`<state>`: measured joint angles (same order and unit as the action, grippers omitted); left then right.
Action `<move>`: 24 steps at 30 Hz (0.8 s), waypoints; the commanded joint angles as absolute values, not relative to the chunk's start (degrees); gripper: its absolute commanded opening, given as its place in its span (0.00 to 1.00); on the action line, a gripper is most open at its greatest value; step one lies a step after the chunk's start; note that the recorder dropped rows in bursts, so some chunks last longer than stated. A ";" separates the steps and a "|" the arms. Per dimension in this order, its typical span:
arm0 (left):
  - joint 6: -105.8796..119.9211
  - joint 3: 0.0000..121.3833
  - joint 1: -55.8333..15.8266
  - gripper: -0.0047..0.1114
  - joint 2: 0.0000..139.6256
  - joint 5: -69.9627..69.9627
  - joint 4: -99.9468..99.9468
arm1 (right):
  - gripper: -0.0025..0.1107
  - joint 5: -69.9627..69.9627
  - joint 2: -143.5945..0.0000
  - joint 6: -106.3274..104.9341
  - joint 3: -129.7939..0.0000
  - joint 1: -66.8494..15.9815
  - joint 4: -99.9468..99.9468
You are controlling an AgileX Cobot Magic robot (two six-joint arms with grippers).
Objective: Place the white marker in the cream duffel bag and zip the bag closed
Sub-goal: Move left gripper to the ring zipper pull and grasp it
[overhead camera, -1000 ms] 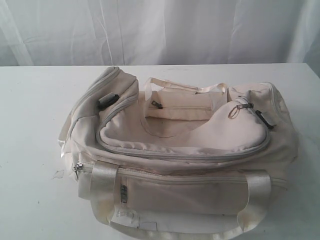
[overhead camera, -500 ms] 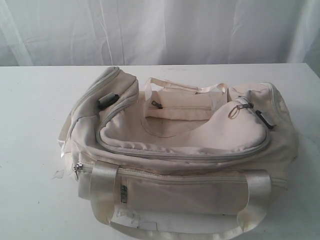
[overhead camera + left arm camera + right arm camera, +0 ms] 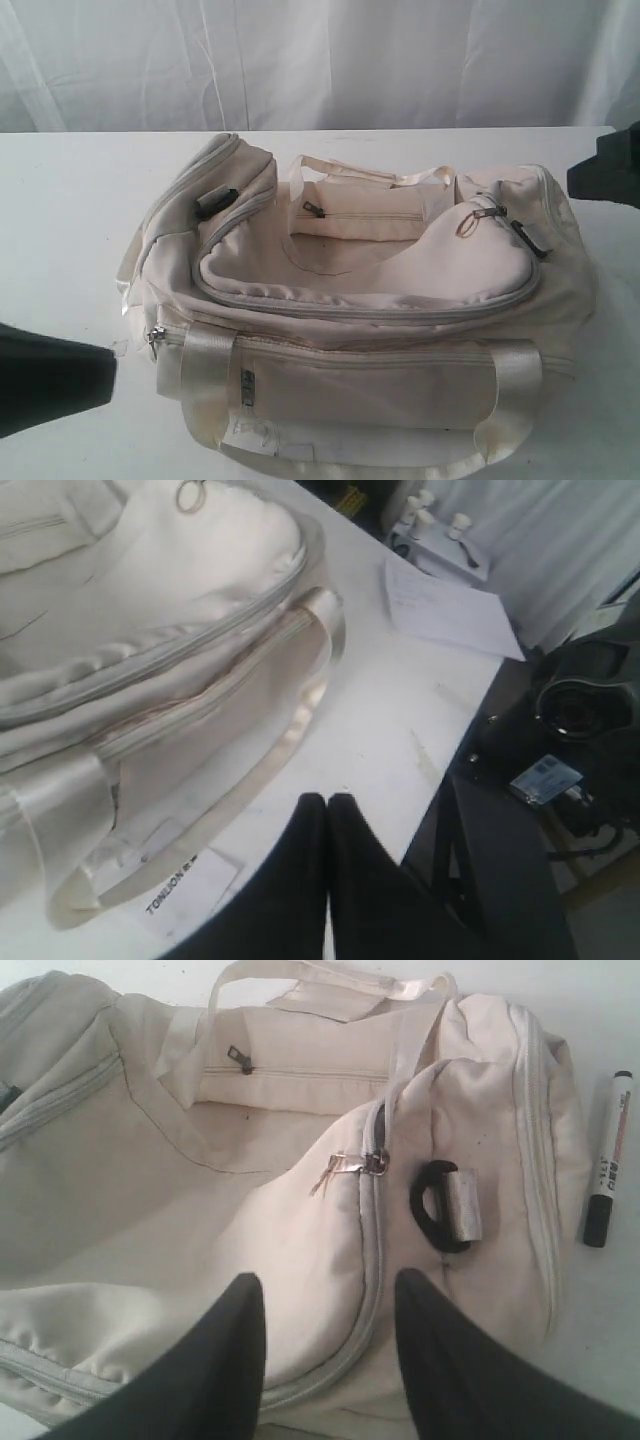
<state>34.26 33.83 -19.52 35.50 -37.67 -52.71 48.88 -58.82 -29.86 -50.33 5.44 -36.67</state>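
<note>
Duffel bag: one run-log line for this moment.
cream duffel bag: main zip open | white marker: on table beside bag | left pincer: shut, empty | right pincer: open, above bag

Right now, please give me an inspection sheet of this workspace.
Surface: white table, the bag lies in the middle.
Job's things: cream duffel bag, main zip is open; white marker lies on the table beside the bag's end, outside it.
Clutter: paper sheet and small white bottles near the table's corner.
Hands: left hand shut, empty, beside the bag; right hand open, empty, above the bag.
Cables: nothing seen.
Surroundings: white curtain behind; dark equipment beside the table.
</note>
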 commanded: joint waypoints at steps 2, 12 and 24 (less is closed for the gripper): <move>42.42 34.84 -23.16 0.04 45.14 -35.60 -61.69 | 0.38 47.00 -60.78 -31.54 -50.81 5.67 -37.64; 57.24 44.76 -35.63 0.04 63.65 -27.58 -66.11 | 0.38 47.20 -64.33 -33.15 -50.81 5.67 -37.64; 66.63 67.44 -46.37 0.16 86.65 -19.07 -65.92 | 0.38 41.80 -72.37 -34.68 -50.81 5.67 -36.13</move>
